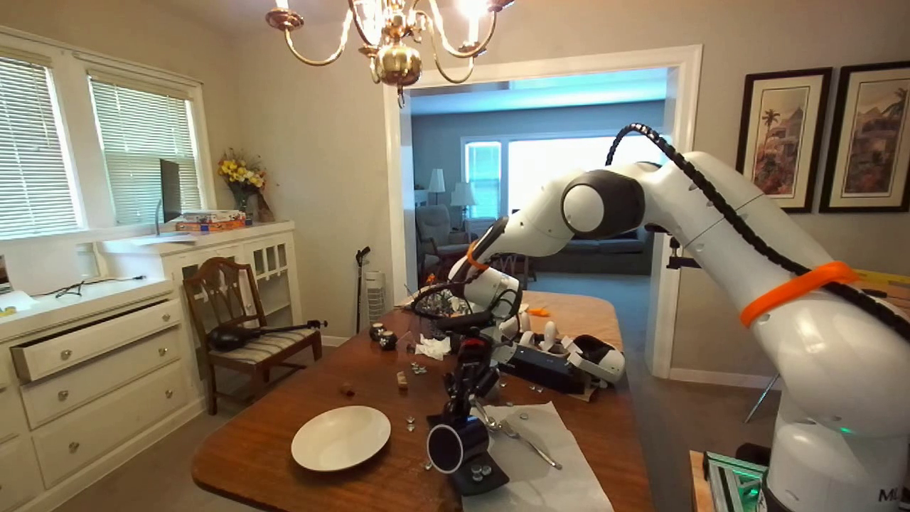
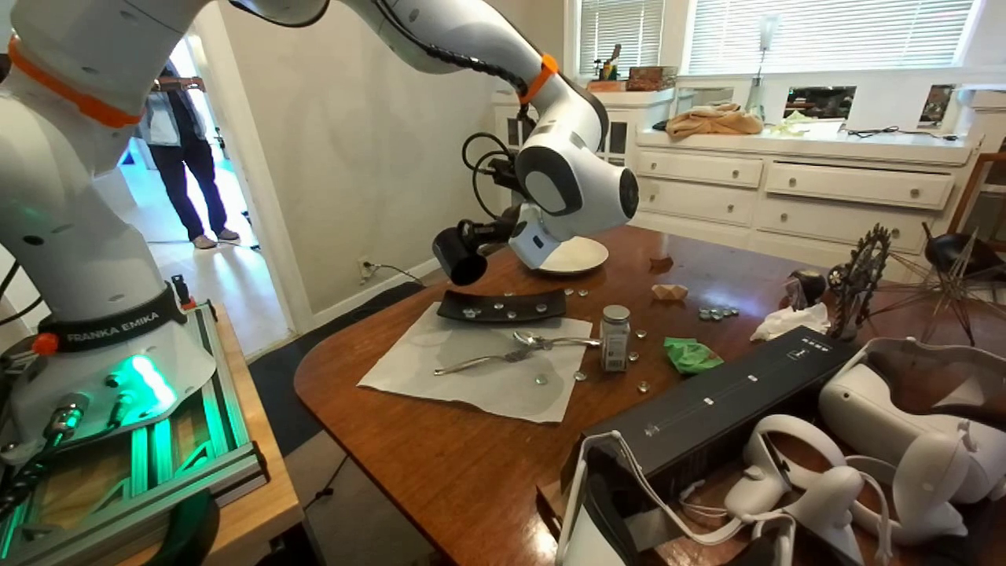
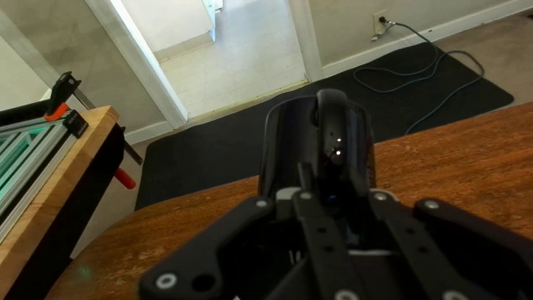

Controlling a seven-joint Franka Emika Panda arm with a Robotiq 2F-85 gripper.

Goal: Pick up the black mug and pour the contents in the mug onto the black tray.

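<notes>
Gripper [image 3: 333, 183]: fingers clamp the handle of the glossy black cylindrical mug [image 2: 458, 255], parted only by its thickness. Mug is up, tipped strongly above the thin black rectangular tray [image 2: 519, 303]. Pick-up done. Clear glass beads [image 2: 541, 309] lie on tray; pour looks mostly complete. Mug's interior not readable; any remainder unknown.

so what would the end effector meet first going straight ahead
Beyond the black cylindrical mug the end effector holds, the way looks free past the brown wooden table toward the black floor mat, though depth is unclear.
</notes>
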